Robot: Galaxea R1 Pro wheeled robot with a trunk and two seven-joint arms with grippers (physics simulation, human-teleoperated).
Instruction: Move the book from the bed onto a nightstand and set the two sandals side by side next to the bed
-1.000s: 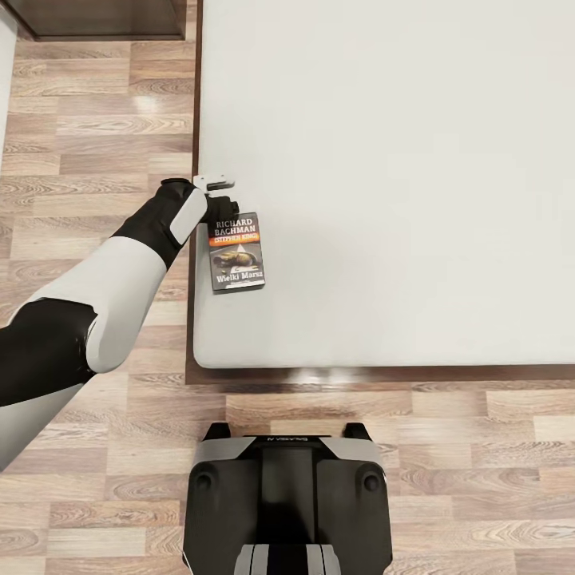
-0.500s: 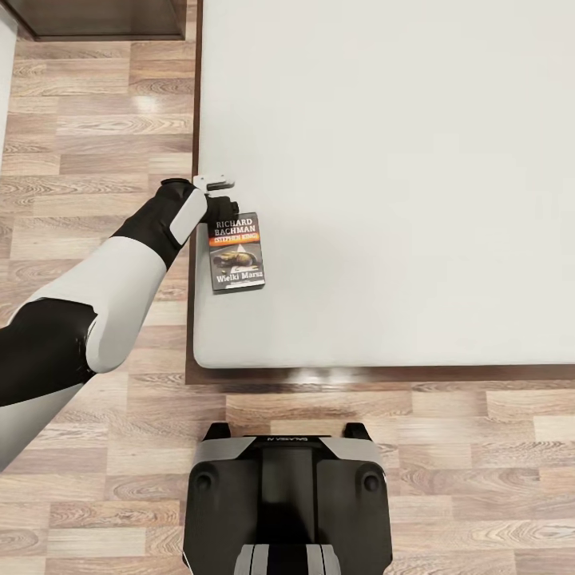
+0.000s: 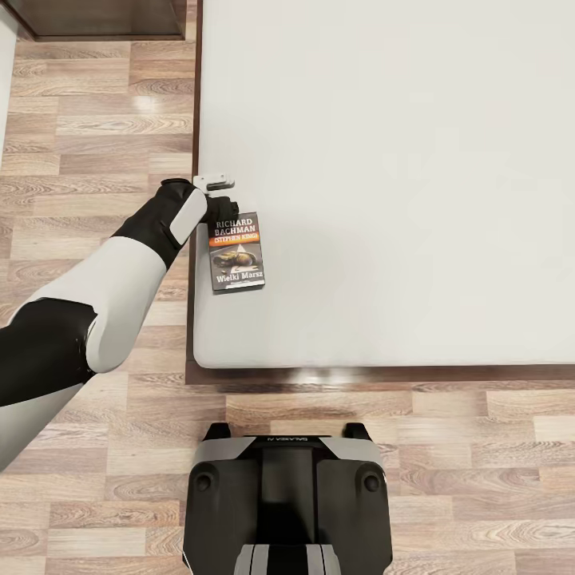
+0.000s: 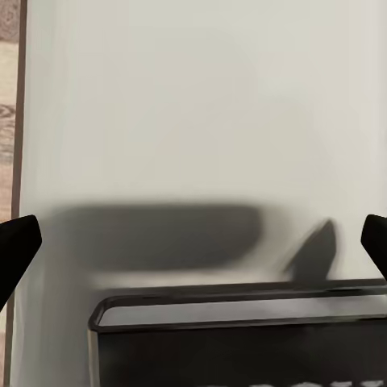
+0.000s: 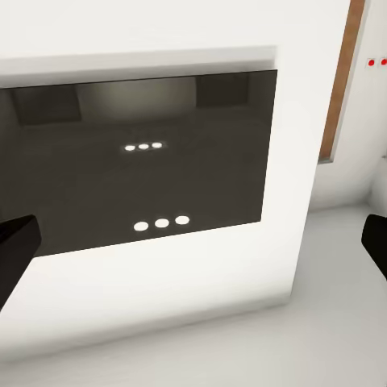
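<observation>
Left gripper [image 4: 193, 234] at far edge of half-cropped book [image 4: 242, 339].

Grey, brown and black, with one orange stripe

The bed [image 3: 383, 160] has a plain light grey mattress edged by a dark brown frame; the floor [image 3: 96, 128] is planks of mixed beige, tan and grey-brown wood grain. The book [image 3: 236, 251] has a dark grey cover with white lettering, an orange band and a yellowish picture. The left arm [image 3: 120, 279] alternates white and black sections, and the left claw [image 3: 214, 183] carries a white plate. The robot's base [image 3: 287, 503] is black and dark grey. A dark brown cabinet [image 3: 104, 20] sits at the far corner.
</observation>
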